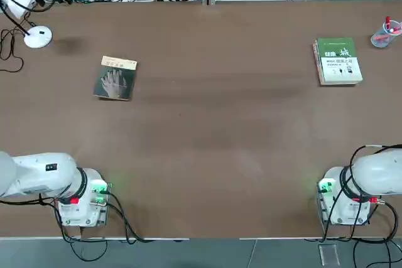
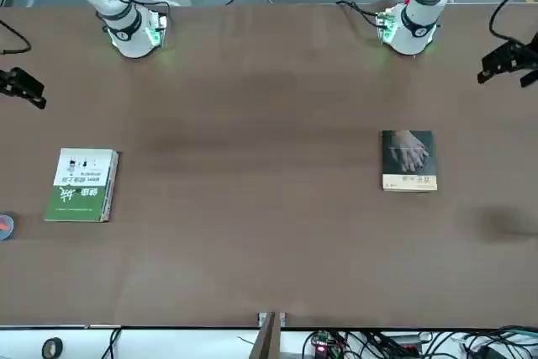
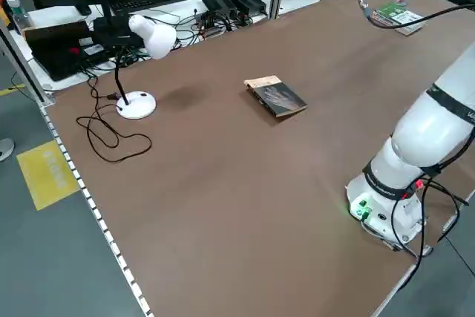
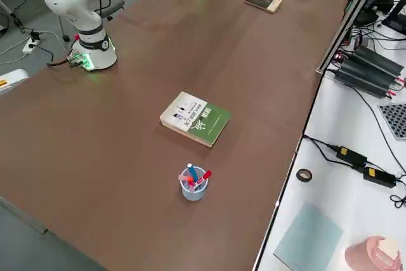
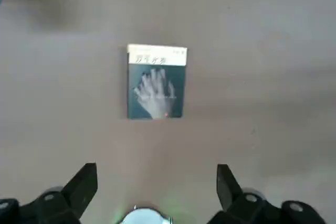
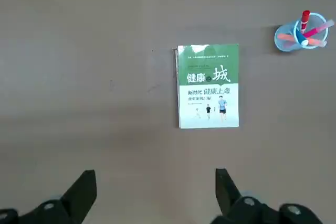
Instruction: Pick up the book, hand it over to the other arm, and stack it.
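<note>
Left gripper (image 5: pixel 156 184) spread wide above the book (image 5: pixel 156 82) (touching nothing)

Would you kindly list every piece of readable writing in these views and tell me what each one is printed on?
"健康" and "城": green band of the green-and-white book.
"新时代 健康上海": white part of the same cover; the smaller line beneath is too small to read.
Tan band on the grey book: writing there, too blurred to read.
Black label on the left arm: too small to read.
Pen cup: no writing visible.
</note>
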Controlling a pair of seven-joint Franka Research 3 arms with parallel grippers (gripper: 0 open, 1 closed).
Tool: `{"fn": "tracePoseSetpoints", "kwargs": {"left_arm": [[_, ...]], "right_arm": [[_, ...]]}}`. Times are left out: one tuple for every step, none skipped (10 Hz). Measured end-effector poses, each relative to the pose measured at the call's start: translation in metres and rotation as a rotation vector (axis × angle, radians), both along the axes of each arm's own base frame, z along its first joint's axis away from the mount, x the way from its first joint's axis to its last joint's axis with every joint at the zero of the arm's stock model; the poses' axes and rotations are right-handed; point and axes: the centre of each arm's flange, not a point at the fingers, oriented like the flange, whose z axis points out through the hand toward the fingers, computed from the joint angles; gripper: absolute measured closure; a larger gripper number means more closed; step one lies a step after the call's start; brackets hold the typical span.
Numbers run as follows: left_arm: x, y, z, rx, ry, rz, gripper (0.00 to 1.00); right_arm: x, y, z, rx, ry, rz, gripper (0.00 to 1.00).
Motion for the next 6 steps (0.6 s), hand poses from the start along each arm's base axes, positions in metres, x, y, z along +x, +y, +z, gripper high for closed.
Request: {"fn": "tracePoseSetpoints", "kwargs": {"left_arm": [[0.007,0.002,-0.009,-0.011,-0.005,-0.024,0.0],[0.014,0.005,-0.019,-0.019,-0.01,-0.044,0.0],[0.02,0.011,-0.031,-0.026,-0.012,-0.057,0.0],[0.026,0.02,-0.043,-0.037,-0.013,-0.069,0.0],[0.032,0.033,-0.058,-0.048,-0.016,-0.081,0.0],[0.037,0.047,-0.075,-0.058,-0.018,-0.092,0.0]], "right_arm": [[-0.001,0.0,-0.001,-0.001,0.008,0.0,0.0],[-0.001,0.0,-0.003,-0.001,0.016,0.0,0.0],[-0.002,0.0,-0.004,-0.001,0.021,0.001,0.0],[-0.002,0.001,-0.004,-0.001,0.023,0.002,0.0],[-0.002,0.002,-0.004,-0.001,0.024,0.003,0.0],[-0.002,0.002,-0.005,-0.002,0.025,0.004,0.0]]}}
